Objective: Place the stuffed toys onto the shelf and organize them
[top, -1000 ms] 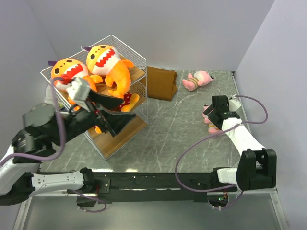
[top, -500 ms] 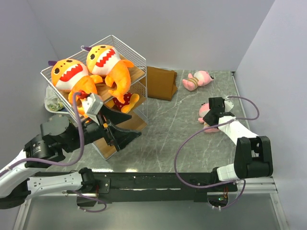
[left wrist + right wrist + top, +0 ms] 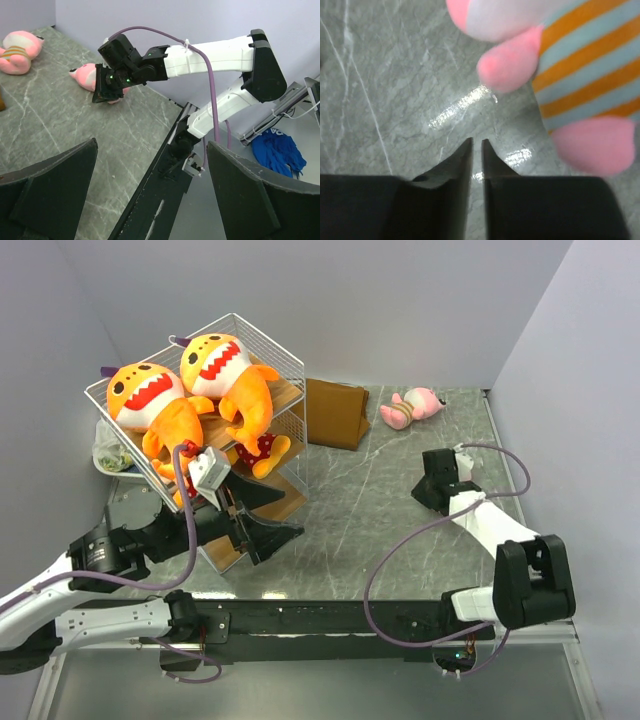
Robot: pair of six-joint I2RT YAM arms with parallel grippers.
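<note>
The shelf (image 3: 287,392) stands at the back left, with two orange shark stuffed toys (image 3: 150,398) (image 3: 226,368) on its top tier. A small toy in red dotted clothes (image 3: 262,448) lies on the tier below. My left gripper (image 3: 272,513) hangs open and empty in front of the shelf. One pink toy (image 3: 412,405) lies at the back right. A second pink toy (image 3: 86,76) in a striped shirt (image 3: 580,75) lies under my right arm. My right gripper (image 3: 476,142) is shut on nothing, its tips over bare table just beside that toy.
A brown folded bag (image 3: 335,412) lies between the shelf and the far pink toy. A small white dish (image 3: 108,455) sits left of the shelf. The grey walls close in at the back and right. The black base rail (image 3: 320,618) runs along the near edge.
My left arm has drawn back from the shelf toward the near edge, its jaws opening wider. My right gripper has gone from open to shut and shifted left over the near pink toy.
</note>
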